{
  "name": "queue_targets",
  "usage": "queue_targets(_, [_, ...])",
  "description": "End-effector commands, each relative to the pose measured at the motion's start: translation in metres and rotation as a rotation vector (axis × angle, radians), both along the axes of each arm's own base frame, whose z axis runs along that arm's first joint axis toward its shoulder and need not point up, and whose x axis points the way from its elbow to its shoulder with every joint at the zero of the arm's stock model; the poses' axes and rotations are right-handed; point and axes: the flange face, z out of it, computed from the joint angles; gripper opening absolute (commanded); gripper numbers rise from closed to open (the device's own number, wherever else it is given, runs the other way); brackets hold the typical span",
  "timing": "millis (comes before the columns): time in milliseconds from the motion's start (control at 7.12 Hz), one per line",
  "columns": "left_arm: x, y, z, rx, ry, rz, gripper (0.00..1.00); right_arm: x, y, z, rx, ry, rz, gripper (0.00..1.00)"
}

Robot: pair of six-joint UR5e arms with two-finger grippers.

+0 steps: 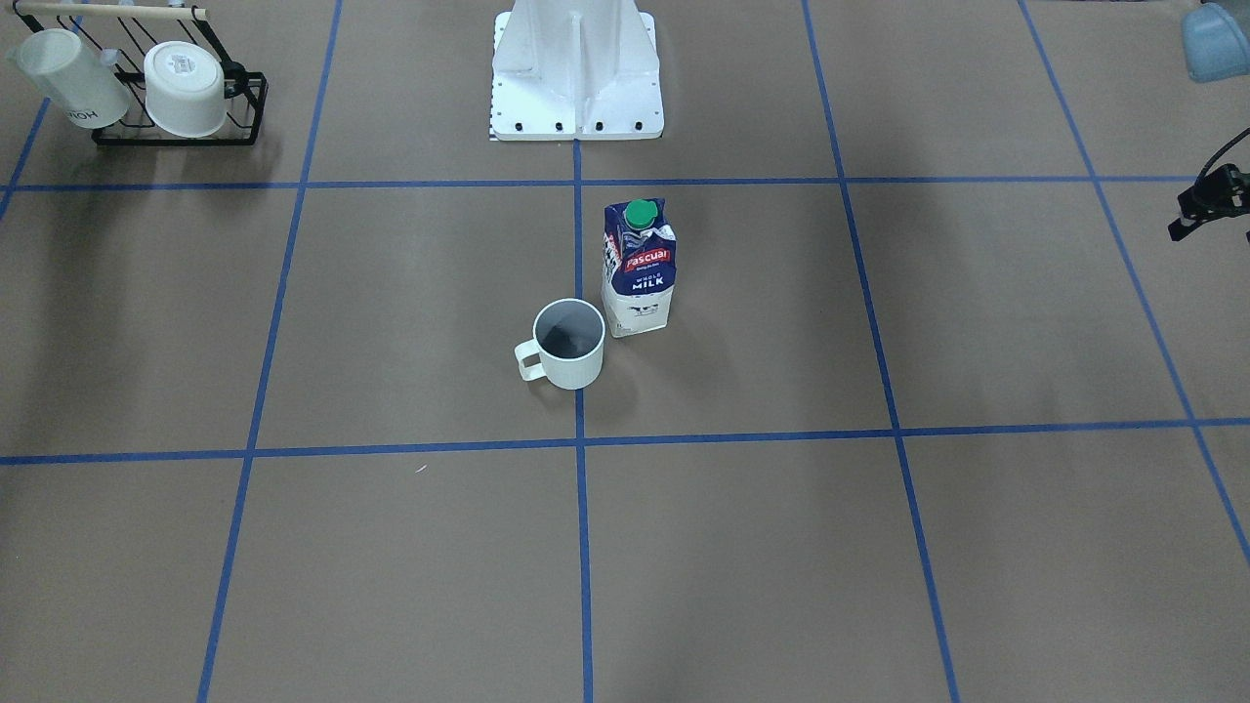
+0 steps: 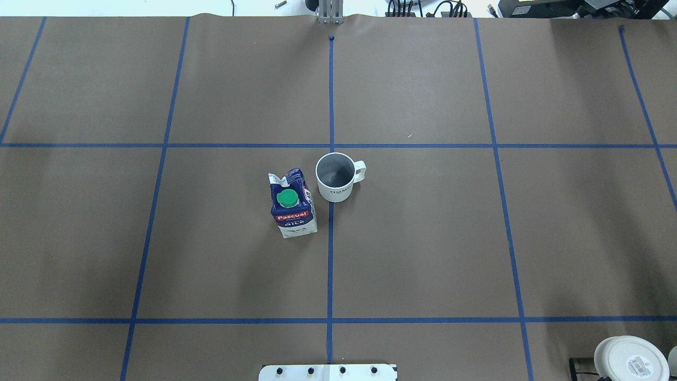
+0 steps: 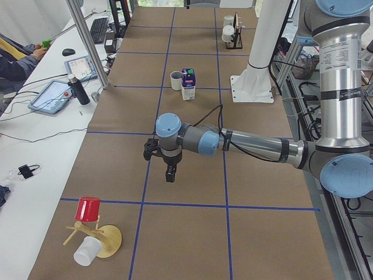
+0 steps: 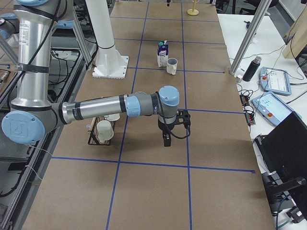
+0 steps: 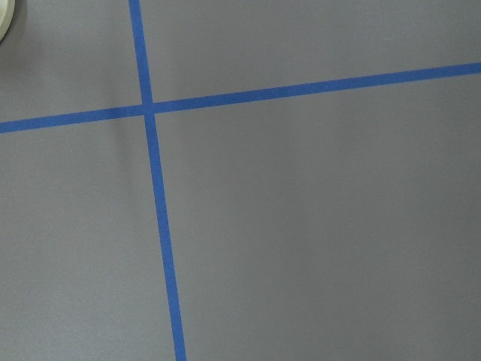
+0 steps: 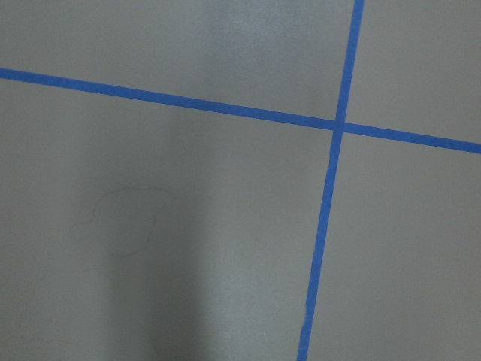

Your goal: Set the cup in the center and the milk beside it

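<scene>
The white cup (image 1: 568, 344) with a loop handle and dark grey inside stands upright on the centre tape line (image 2: 335, 177). The navy and white milk (image 1: 640, 268) carton with a green cap stands upright right beside it (image 2: 292, 203), a small gap between them. Both arms are far from them. My left gripper (image 3: 169, 172) hangs over bare paper toward the table's left end. My right gripper (image 4: 166, 139) hangs over bare paper toward the right end. I cannot tell whether either is open or shut. The wrist views show only brown paper and blue tape, save for the edge of a white thing in a corner of the left one.
A black wire rack (image 1: 176, 93) with two white cups (image 4: 103, 132) stands near the right arm. The white robot base (image 1: 576, 78) is behind the milk. A red cup (image 3: 87, 210) on a wooden stand and a white cup (image 3: 86, 252) are at the left end.
</scene>
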Motion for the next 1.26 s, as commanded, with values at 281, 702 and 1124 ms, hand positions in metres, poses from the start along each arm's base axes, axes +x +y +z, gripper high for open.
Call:
queue_targets(281, [-0.041,0.016,0.012,0.036,0.036,-0.011,0.98,-0.001,-0.003,0.007,-0.016,0.014,0.004,1.0])
queue_targets(702, [-0.048,0.008,0.014,0.041,0.037,-0.026,0.98,-0.001,-0.009,0.004,-0.009,0.01,0.006,1.0])
queue_targets(1124, [-0.047,0.007,0.014,0.089,0.051,-0.025,0.98,-0.001,-0.009,0.008,-0.017,0.01,0.006,1.0])
